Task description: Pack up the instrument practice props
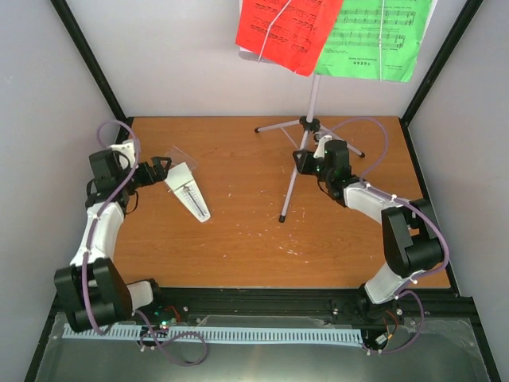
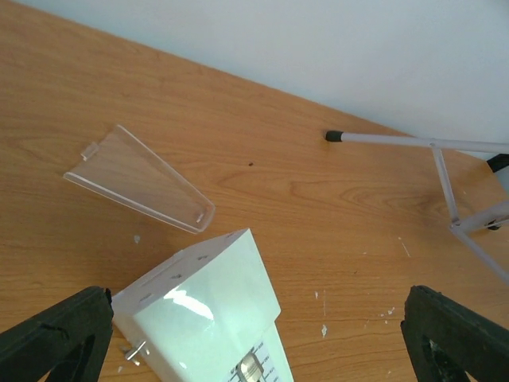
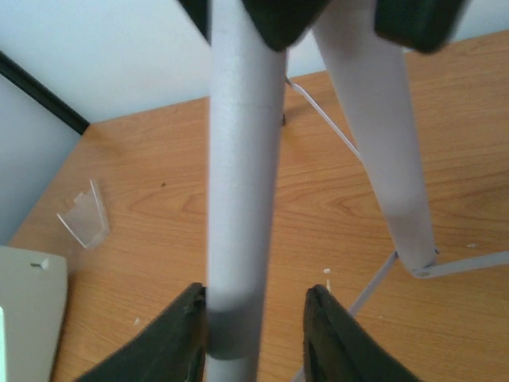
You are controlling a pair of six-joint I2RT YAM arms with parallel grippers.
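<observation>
Red page (image 1: 278, 32) and green page (image 1: 374, 40), upper frame: music print unreadable. Wooden surface (image 1: 238, 239), white walls (image 1: 175, 56). Left pincer (image 2: 256, 298) spread around metronome (image 1: 188, 189); right pincer (image 3: 254, 318) slightly parted around pole (image 3: 242, 159).

Red page (image 1: 278, 32): is showing bright red under black staff lines and notes, upper middle of the top view.
Green page (image 1: 374, 40): is glowing vivid green with the same black notation, just right of the red.
Music stand (image 1: 290, 187): is showing pale silver-grey tubes and black foot tips.
Metronome (image 1: 188, 193): is looking white, with a fine dark scale down its face.
Cover (image 2: 139, 179): is lying colourless and see-through, with wood grain showing through it.
Table (image 1: 238, 239): is showing orange-brown grain flecked with white specks.
Left arm (image 1: 99, 231): is wearing white shells and black joints.
Cable (image 1: 119, 123): is looping purple.
</observation>
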